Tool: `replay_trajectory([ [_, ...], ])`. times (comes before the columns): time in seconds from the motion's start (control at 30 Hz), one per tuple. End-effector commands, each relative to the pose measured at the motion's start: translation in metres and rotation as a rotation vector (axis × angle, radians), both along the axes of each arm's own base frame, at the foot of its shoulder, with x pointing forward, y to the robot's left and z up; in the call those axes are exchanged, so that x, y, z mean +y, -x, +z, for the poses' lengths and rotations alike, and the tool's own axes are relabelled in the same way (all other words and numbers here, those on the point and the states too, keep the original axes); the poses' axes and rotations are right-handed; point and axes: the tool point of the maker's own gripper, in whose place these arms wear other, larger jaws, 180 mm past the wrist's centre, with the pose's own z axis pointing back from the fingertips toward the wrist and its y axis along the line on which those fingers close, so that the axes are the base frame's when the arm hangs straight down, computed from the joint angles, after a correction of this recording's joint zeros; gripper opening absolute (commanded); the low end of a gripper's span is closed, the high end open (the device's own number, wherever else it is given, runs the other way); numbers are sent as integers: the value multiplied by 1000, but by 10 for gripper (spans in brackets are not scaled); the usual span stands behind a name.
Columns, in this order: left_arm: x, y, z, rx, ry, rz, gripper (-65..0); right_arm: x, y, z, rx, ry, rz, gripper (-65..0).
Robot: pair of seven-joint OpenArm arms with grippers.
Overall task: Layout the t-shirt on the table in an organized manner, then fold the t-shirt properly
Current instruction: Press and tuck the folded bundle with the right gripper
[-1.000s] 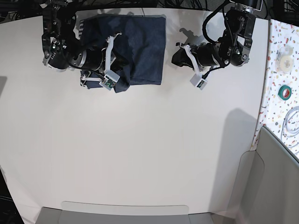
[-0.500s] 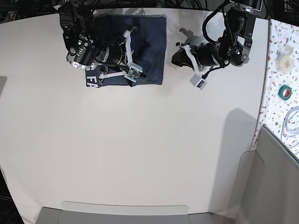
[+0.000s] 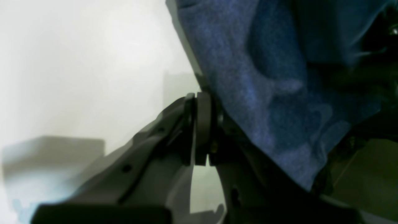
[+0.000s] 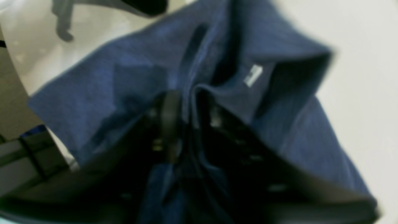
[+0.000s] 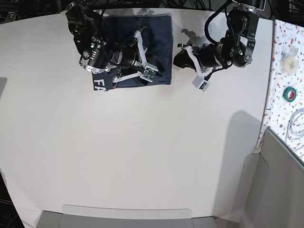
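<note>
**T-shirt lies folded at the far edge as two arms work beside it**

T-shirt, dark navy and heathered, lies folded into a rough rectangle near the far edge of the white table, left of centre in the base view. White block lettering shows at its lower left corner. In the right wrist view a fold of the cloth stands up in a ridge between the two dark fingers of the right gripper, and a small white label shows on the fabric just past them. The jaws stand slightly apart with cloth between them; the blur leaves it unclear whether they have any grip on it. That arm lies across the shirt's left half in the base view.

The left gripper sits just off the shirt's right edge, well above the tabletop. Its two fingers press flat against each other with nothing between them, and the blue cloth passes close alongside.

A speckled white strip runs along the table's right side, carrying a green roll of tape and a coil of white cable.
</note>
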Motion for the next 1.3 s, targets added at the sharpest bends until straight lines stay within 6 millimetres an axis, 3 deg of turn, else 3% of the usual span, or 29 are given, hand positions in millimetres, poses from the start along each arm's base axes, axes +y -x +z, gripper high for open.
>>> replay_trajectory([
  [0.0, 17, 14, -17, 64, -114, -20, -629, 7, -5, 11, -32, -40, 10, -415],
  [0.13, 16, 15, -18, 67, -112, -24, -629, 10, -14, 23, -74, -55, 12, -283],
  [0.23, 16, 15, -18, 67, -112, -24, -629, 10, -26, 41, -121, -95, 2, -263],
  [0.33, 16, 15, -18, 66, -112, -22, -629, -6, -50, 59, -141, -171, -103, -263],
  [0.4, 16, 15, -18, 65, -112, -20, -629, -24, -68, 73, -160, -240, -205, -263],
  [0.47, 16, 15, -18, 65, -112, -20, -629, -55, -87, 84, -187, -283, -323, -264],
  [0.57, 16, 16, -18, 67, -111, -23, -629, -129, -100, 90, -221, -296, -565, -271],
  [0.63, 17, 17, -20, 74, -113, -21, -629, -168, -94, 84, -219, -264, -686, -325],
  [0.67, 17, 18, -23, 80, -112, -17, -629, -183, -92, 84, -226, -247, -722, -390],
  [0.77, 21, 19, -33, 96, -110, 13, -629, -196, -79, 71, -196, -191, -739, -637],
  [0.9, 24, 24, -42, 115, -108, 35, -629, -212, -53, 41, -124, -58, -777, -650],
  [1.0, 24, 23, -41, 112, -108, 35, -629, -208, -40, 23, -78, 6, -775, -650],
  [1.27, 24, 22, -41, 111, -107, 33, -629, -126, -29, 10, -16, -20, -510, -650],
])
